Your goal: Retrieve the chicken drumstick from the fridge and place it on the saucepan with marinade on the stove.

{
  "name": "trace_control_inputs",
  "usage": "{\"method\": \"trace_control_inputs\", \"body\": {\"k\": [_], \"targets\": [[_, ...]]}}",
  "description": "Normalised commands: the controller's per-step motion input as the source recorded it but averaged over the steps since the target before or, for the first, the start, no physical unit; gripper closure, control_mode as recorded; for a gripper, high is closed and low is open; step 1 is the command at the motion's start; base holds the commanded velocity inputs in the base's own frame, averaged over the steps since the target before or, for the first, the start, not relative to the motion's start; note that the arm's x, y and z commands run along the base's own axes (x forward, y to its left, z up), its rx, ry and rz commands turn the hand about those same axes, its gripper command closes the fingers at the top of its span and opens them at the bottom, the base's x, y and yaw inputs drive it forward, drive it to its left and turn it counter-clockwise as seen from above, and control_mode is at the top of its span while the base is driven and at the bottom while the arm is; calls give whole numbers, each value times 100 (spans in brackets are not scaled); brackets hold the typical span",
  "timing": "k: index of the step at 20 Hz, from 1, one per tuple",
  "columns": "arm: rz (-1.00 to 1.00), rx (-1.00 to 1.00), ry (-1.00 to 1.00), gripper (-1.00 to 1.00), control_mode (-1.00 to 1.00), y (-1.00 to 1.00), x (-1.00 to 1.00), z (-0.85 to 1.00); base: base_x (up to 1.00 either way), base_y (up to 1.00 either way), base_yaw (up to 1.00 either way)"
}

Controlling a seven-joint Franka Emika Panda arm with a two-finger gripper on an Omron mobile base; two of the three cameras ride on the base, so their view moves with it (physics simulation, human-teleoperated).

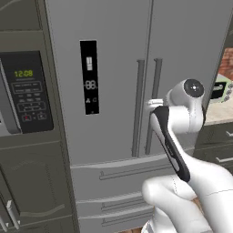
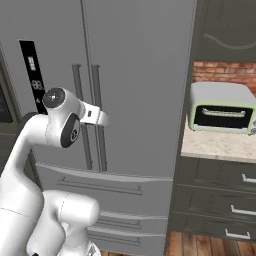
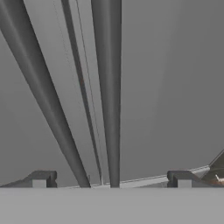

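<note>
Left base view: the fridge point(image 1: 113, 91), a grey steel French-door unit, stands closed, its black display strip point(image 1: 89, 76) on the left door and two long bar handles point(image 1: 146, 107) flanking the centre seam; the drawers point(image 1: 113, 182) lie below the doors. The white arm point(image 1: 182, 136) reaches toward the handles, and a dark wall oven point(image 1: 25, 91) with a green clock stands left of the fridge. Right base view: the arm point(image 2: 60, 120) extends its wrist to the fridge point(image 2: 140, 75) handles point(image 2: 95, 115); right of the fridge, a pale green toaster oven point(image 2: 222, 109) sits on the tabletop point(image 2: 215, 145) before a brick wall. Hand view: the gripper point(image 3: 111, 181) is spread wide and holds nothing, its two fingertips point(image 3: 40, 179) straddling the handles point(image 3: 109, 87) of the fridge point(image 3: 170, 87) near the door seam. The chicken drumstick cannot be located with the fridge doors closed.
</note>
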Motion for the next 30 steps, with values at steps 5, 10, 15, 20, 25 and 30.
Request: {"method": "trace_control_inputs", "body": {"k": [5,10,15,20,25,30], "targets": [[0,0,-1,-100,-100,-1,48,-14,0,0,0],[0,0,0,-100,-100,-4,47,-11,0,0,0],[0,0,0,-100,-100,-4,43,-16,0,0,0],[0,0,-1,-100,-100,-5,42,-18,0,0,0],[0,0,-3,-100,-100,-11,48,-25,0,0,0],[0,0,-4,-100,-100,-4,43,-21,0,0,0]]}}
